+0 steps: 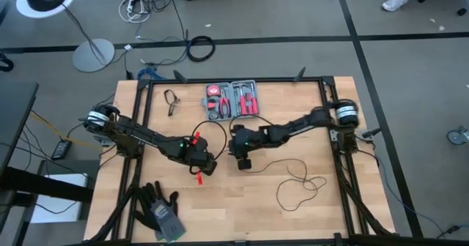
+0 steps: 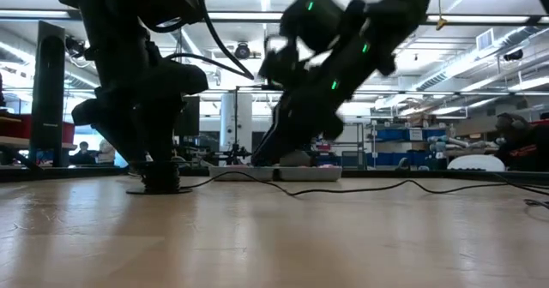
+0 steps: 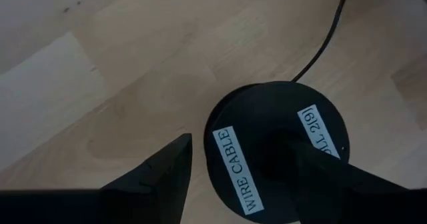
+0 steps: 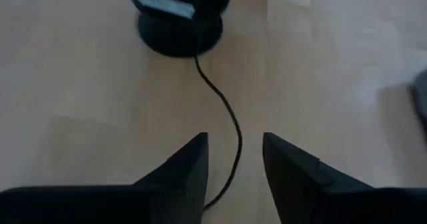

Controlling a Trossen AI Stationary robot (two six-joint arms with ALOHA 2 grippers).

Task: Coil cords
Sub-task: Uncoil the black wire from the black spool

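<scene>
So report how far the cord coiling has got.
Done: little; most of the black wire sprawls loose across the table. In hand: the left gripper sits at the labelled spool, one finger over it; the right gripper straddles the wire, open. Left: winding nearly all of it.

Grey floor point(image 1: 293, 12) around my table, lab behind.
I see dark seams crossing the floor, loose cables point(image 1: 146, 4), a round lamp base point(image 1: 93, 54), ceiling strip lights point(image 2: 249, 18) and blue-stocked shelving point(image 2: 403, 138).

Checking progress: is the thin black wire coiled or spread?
Mostly spread: the thin black wire trails in loose loops across the wooden table.
</scene>
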